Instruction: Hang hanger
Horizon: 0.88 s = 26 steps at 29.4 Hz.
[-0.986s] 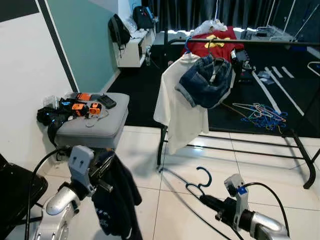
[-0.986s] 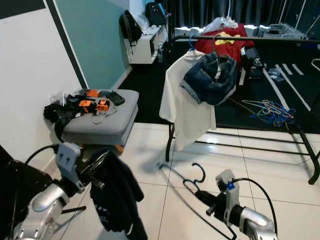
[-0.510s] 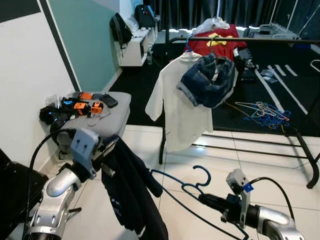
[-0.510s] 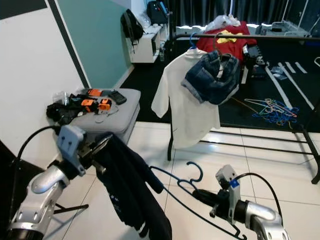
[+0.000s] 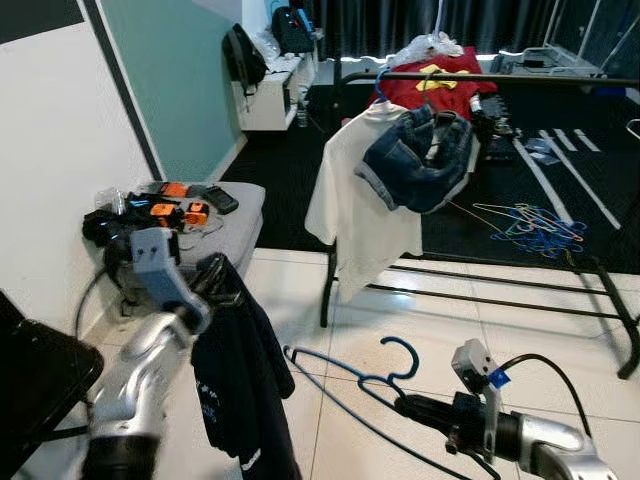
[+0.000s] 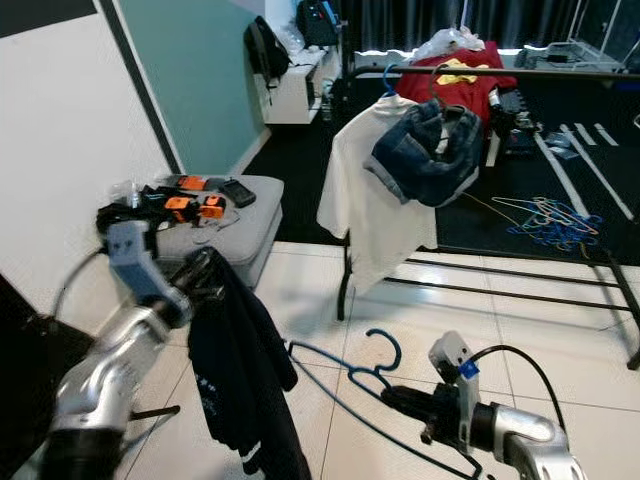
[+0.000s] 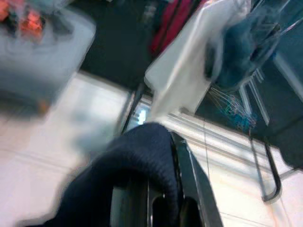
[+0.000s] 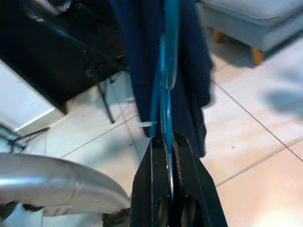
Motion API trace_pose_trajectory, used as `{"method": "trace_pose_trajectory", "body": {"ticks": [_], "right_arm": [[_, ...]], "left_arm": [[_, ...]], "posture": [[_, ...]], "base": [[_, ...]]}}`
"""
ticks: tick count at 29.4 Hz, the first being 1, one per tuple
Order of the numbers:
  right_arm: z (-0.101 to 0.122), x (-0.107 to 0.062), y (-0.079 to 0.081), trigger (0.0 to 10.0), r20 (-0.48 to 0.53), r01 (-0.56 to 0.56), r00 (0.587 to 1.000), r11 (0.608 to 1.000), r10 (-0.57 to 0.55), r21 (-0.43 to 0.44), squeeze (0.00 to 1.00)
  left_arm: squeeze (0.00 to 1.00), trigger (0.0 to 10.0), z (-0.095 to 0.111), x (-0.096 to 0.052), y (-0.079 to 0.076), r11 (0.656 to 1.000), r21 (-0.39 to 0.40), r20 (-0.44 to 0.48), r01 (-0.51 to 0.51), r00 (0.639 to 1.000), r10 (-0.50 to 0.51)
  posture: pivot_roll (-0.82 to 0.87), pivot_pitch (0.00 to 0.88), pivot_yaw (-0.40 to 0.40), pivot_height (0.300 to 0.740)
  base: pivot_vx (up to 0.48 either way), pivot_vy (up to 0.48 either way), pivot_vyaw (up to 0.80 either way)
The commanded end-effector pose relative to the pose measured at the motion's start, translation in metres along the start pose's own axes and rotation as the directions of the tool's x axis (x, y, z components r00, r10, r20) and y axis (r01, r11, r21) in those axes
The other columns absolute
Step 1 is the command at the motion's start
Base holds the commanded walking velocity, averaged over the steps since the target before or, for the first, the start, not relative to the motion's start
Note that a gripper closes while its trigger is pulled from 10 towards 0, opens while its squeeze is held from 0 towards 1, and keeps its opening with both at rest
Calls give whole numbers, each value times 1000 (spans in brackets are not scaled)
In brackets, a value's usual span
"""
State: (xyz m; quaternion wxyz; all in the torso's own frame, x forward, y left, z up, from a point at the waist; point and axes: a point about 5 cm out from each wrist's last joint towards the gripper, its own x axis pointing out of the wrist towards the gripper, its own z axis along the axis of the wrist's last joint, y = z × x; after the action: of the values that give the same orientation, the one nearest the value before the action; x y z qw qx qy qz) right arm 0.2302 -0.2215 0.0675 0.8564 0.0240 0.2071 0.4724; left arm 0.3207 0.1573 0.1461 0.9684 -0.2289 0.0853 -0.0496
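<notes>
Garment and hanger are held apart, ahead of the rack.
The blue hanger is clamped by the right gripper; the dark garment is pinched in the left gripper. Threading is needed next.

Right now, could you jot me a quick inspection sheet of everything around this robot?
Surface: white tiled floor.
Job's things: blue hanger; dark garment; clothes rack carrying a white shirt and jeans.
Clutter: gadgets on the grey ottoman; spare hangers on the dark floor.
Grippers: left gripper grips the garment; right gripper pinches the hanger.
Cables: black cable on the right arm.
Surroundings: teal wall, dark curtains.
</notes>
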Motion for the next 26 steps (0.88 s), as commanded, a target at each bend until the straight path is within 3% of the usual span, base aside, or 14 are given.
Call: {"method": "trace_pose_trajectory", "body": {"ticks": [1,6,14,17,19,20,21,22,23,24,25,26], "right_arm": [[3,1,5,10000,-6,-40,999,999,40,5,0],[5,-2,7,10000,-23,-45,999,999,45,2,0],[9,-1,11,10000,-42,-69,997,998,68,-6,0],[8,0,11,10000,-61,-64,996,998,63,-17,0],[5,1,5,10000,-92,-3,996,999,-1,-52,0],[5,1,5,10000,-92,-3,996,999,-1,-52,0],[4,2,1,10000,-102,26,994,997,-33,-68,0],[4,2,1,10000,-102,26,994,997,-33,-68,0],[4,2,-1,10000,-102,43,994,997,-50,-71,0],[4,2,-1,10000,-102,43,994,997,-50,-71,0],[4,3,0,10000,-102,41,994,997,-48,-69,0],[4,2,0,10000,-112,37,993,997,-44,-69,0]], "left_arm": [[0,10000,8,-1,-3,998,9,-6,-54,999,54],[0,10000,6,-2,-2,991,81,-45,-110,993,114],[0,10000,10,-4,-7,986,82,-89,-145,984,152],[0,10000,14,-5,-11,975,196,-47,-103,992,115],[0,10000,20,-8,-10,891,450,52,-50,998,30],[0,10000,20,-8,-10,891,450,52,-50,998,30],[0,10000,20,-11,-9,813,581,77,-33,997,-15],[0,10000,20,-11,-9,813,581,77,-33,997,-15],[0,10000,19,-14,-6,711,702,97,-32,994,-51],[0,10000,19,-14,-6,711,702,97,-32,994,-51],[0,10000,19,-17,-7,587,810,101,-18,989,-109],[0,10000,15,-23,-11,405,914,80,11,975,-207]], "posture": [[-132,0,61,740],[-134,0,63,740],[-132,0,66,740],[-132,0,64,740],[-131,0,65,740],[-131,0,65,740],[-130,0,63,740],[-130,0,63,740],[-129,0,62,740],[-129,0,62,740],[-128,0,60,740],[-127,0,60,740]], "base": [[0,0,0],[0,0,0],[0,0,0],[0,0,0],[0,0,0],[0,0,0],[0,0,0],[0,0,0],[0,0,0],[0,0,0],[0,0,0],[0,0,0]]}}
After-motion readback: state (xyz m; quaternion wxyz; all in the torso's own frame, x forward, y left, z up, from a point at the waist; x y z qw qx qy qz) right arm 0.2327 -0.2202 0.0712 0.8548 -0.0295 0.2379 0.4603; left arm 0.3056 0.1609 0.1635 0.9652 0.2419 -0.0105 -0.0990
